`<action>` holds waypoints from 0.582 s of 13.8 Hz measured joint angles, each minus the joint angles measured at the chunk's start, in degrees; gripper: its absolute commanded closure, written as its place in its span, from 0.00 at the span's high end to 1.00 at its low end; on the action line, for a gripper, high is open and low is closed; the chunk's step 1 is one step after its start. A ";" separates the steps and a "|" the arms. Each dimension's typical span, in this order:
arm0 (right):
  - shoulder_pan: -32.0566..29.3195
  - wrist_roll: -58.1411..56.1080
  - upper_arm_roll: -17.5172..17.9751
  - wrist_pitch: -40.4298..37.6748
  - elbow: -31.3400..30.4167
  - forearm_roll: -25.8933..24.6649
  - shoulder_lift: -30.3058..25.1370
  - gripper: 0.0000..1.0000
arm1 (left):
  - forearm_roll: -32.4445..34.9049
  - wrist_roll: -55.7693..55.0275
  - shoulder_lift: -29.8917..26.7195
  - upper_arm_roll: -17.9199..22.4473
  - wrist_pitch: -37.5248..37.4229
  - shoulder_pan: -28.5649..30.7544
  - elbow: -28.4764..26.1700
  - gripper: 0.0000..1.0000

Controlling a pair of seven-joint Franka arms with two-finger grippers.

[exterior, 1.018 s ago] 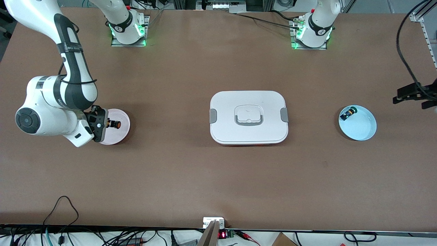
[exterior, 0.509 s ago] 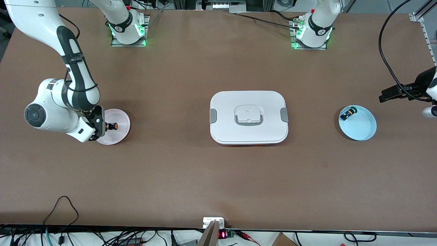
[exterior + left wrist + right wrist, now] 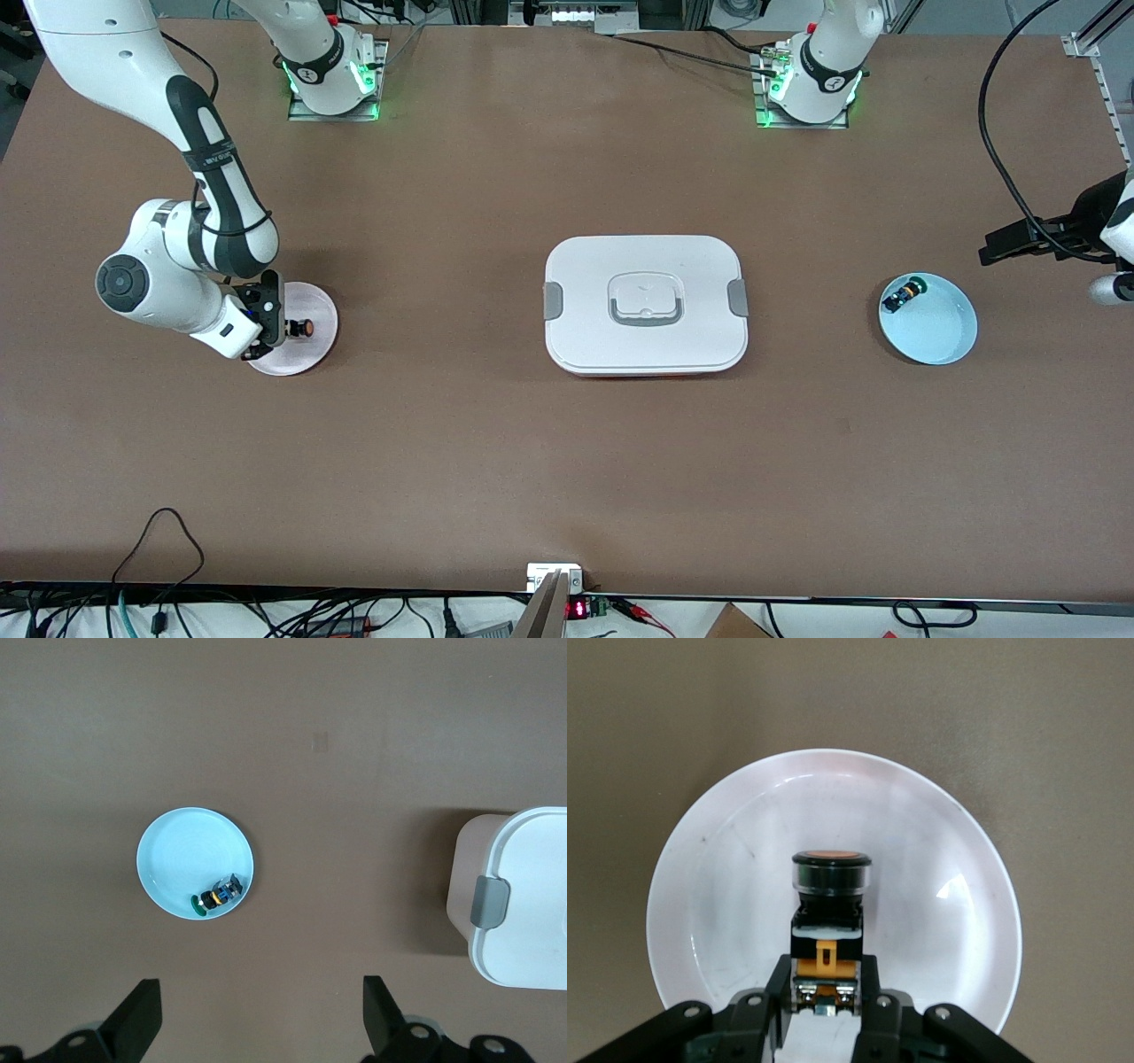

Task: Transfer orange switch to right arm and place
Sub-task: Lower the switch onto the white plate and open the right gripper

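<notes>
The orange switch (image 3: 830, 904) sits clamped between the fingers of my right gripper (image 3: 829, 992), held by its black and orange body with the orange cap pointing away from my wrist, directly over the pale pink plate (image 3: 319, 341). In my right wrist view the switch hangs above the middle of that plate; I cannot tell whether it touches the plate's surface. The plate lies toward my right arm's end of the table. At the middle of the table rests a white lidded box (image 3: 645, 304) with grey clips at both ends and a recessed handle on top. Toward my left arm's end lies a light blue plate (image 3: 939, 337), and on it, near its rim, a small blue-black switch with a green cap (image 3: 904, 293) lies on its side. My left gripper (image 3: 261, 1019) waits with its fingers spread wide, empty, over bare table near the blue plate.
</notes>
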 measured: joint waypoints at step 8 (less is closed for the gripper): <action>-0.42 26.09 -0.01 -6.17 2.33 2.13 -4.76 1.00 | 0.00 0.00 1.29 0.00 0.00 0.09 0.83 1.00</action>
